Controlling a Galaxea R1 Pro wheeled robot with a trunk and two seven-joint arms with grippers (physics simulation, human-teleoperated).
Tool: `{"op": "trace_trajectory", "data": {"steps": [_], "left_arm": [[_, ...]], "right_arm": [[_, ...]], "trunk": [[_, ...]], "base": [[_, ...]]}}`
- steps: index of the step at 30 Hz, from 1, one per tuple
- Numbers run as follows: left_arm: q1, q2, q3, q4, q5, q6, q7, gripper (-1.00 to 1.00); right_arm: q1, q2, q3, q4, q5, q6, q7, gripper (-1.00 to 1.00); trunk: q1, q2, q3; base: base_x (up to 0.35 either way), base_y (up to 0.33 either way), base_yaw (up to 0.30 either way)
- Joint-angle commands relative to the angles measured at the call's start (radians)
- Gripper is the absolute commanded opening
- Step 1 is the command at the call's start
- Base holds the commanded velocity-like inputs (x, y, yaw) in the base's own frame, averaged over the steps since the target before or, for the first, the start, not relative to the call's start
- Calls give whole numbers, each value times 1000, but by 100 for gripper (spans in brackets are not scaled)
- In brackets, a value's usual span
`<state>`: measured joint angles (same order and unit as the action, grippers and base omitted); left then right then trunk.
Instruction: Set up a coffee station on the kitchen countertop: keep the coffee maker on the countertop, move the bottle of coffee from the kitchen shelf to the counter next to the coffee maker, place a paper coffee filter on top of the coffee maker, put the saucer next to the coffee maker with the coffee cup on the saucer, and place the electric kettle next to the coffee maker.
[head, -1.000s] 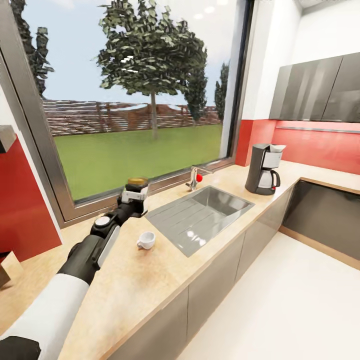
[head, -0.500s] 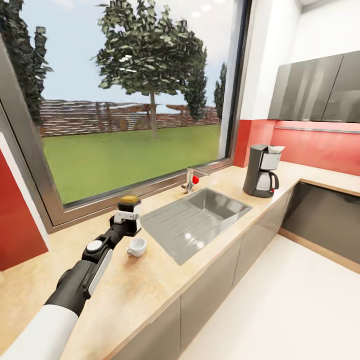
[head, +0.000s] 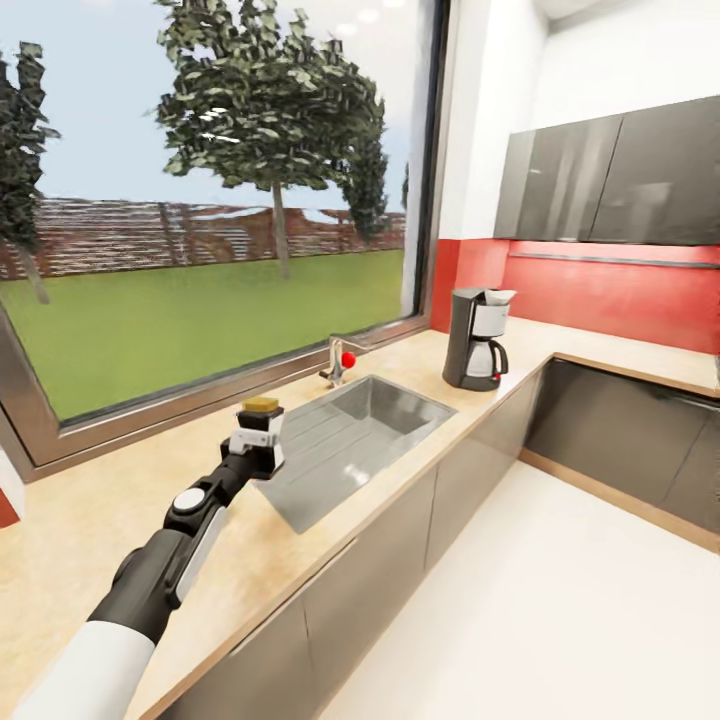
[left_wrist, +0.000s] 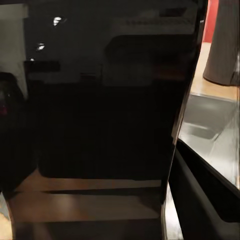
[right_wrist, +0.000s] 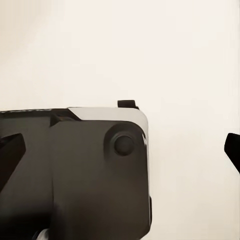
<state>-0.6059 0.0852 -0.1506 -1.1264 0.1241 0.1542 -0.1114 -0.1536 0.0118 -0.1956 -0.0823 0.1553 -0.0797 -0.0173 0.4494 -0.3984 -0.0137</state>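
My left gripper is out over the kitchen countertop, just beside the near-left corner of the sink. It's clamped on the bottle of coffee: in the head view only the yellow-gold cap shows above the white-and-black gripper body, upright. In the left wrist view the dark bottle takes up nearly the whole frame, pressed between the fingers, with a strip of steel sink and tan counter off to one side.

The coffee maker stands upright on the countertop near its back corner, just past the far end of the sink and against the red backsplash. A white paper coffee filter sits on its top. Carafe is in place under it. Bottle and coffee maker are well apart, the whole sink between them.

Faucet with a red knob sits at the sink's back edge, under the window. Dark grey wall cabinets hang above the backsplash.

Right wrist view looks at a pale floor with a black-and-white piece of the robot in front (looks like my own base or arm, can't say which). Two dark fingertips poke in at the side edges of the frame, wide apart, so the right gripper is open and empty.
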Motion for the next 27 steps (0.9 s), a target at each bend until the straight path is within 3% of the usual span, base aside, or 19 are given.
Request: {"op": "trace_trajectory", "data": {"steps": [1, 15, 27], "left_arm": [[5, 0, -1, -11, 9, 7, -2, -100], [29, -4, -3, -33, 9, 7, -2, -100], [31, -5, -3, -32, 8, 7, 1, -100]], "right_arm": [[-1, 0, -8, 1, 10, -3, -2, 100], [-1, 0, -8, 1, 10, -3, -3, 100], [-1, -5, -9, 1, 11, -2, -5, 100]], "trunk": [[1, -2, -1], [1, -2, -1], [1, -2, -1]], "base": [[57, -274, -18], [214, -213, -16], [89, -248, -259]]}}
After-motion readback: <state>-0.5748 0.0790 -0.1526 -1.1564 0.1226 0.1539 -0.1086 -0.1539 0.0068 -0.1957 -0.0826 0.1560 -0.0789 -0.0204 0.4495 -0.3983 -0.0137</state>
